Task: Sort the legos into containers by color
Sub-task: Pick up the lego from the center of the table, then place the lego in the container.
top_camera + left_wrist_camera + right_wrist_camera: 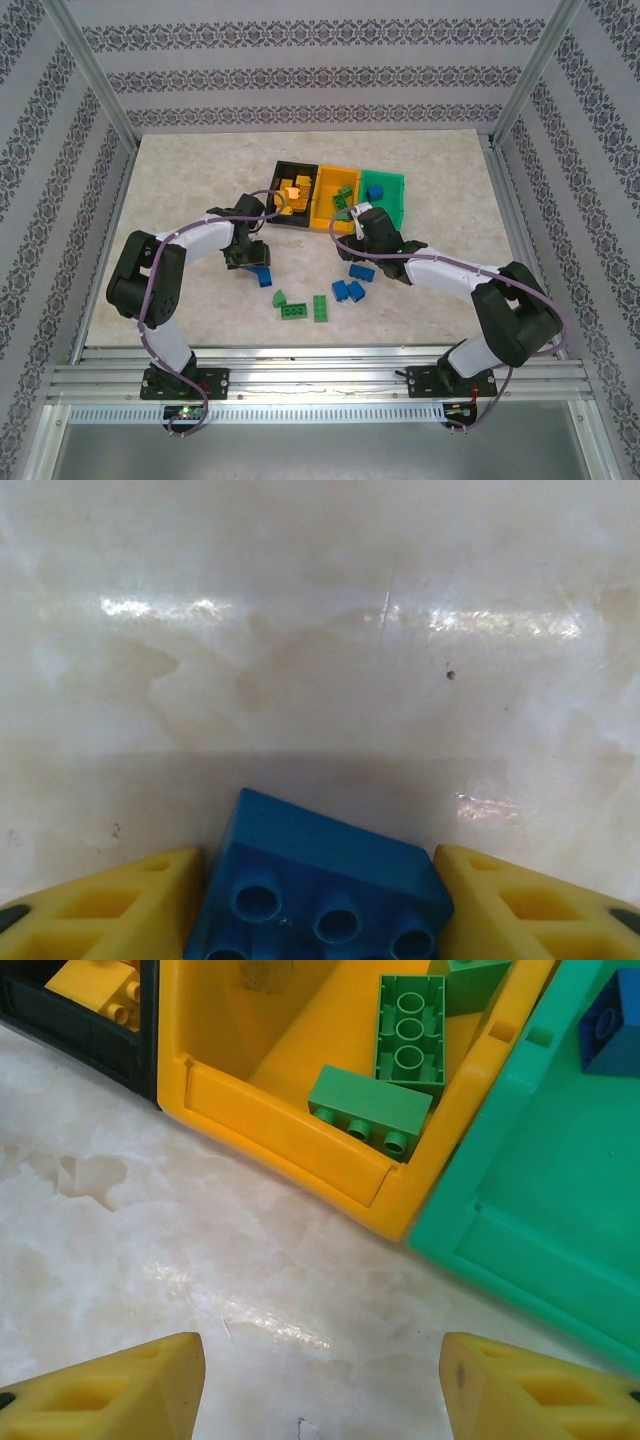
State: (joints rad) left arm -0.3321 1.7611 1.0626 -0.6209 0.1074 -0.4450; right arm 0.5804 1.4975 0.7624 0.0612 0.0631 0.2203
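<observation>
While left end effector [318, 880] clamps a blue lego [300, 840], right end effector [320, 1360] is released, empty. Yellow-orange container [290, 1130] sits just beyond it.

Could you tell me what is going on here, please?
Two robot arms are sorting legos into three joined bins. The left fingers grip a blue brick over the table. The right fingers are open and empty in front of the yellow bin, which holds green bricks. The black bin holds yellow bricks and the green bin a blue one. Other green legos and blue legos lie loose on the table.
</observation>
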